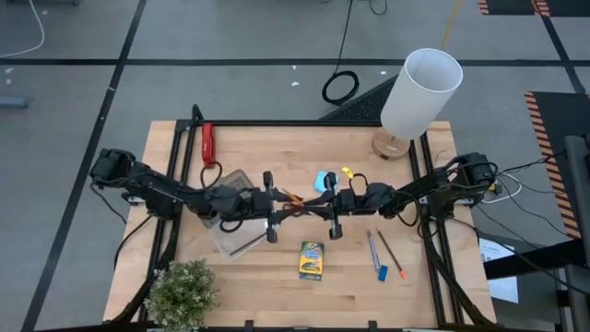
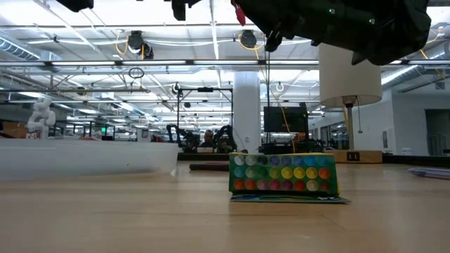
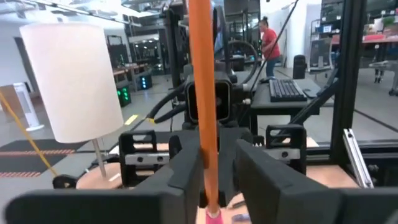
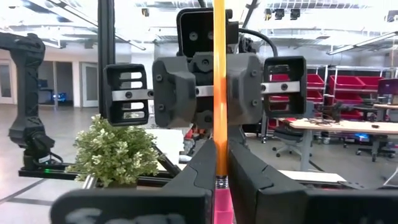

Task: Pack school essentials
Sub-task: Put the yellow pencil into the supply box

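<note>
1. The orange pencil (image 1: pixel 297 205) hung above the middle of the table (image 1: pixel 249 286), between the two grippers, which faced each other nose to nose in the high view.

2. Its long axis stood roughly upright, across the line joining the arms, with one end up and the pink end down.

3. The left wrist view showed the left arm's fingers (image 3: pixel 186 171) closing around the pencil from both sides, so that gripper was not yet clamped on it.

4. The right wrist view showed the right arm's fingers (image 4: pixel 202 171) tight on the shaft just above a pink end, probably the eraser tip; that gripper was clamped on the pencil.

5. Both arms were therefore equally near the pencil. I judged this to be a hand-over, and the next move turned on the left gripper closing on the pencil without dragging it.

6. Which arm should keep it was less clear. The clear plastic case (image 1: pixel 232 231) lay under the left arm, so the left looked the likelier carrier.

7. The other essentials lay on the table: the crayon box (image 1: pixel 312 260) toward the front, the blue pen (image 1: pixel 374 251) and dark pencil (image 1: pixel 391 254) beside it on the right, and the light-blue notepad (image 1: pixel 322 181) behind the right gripper.
</note>
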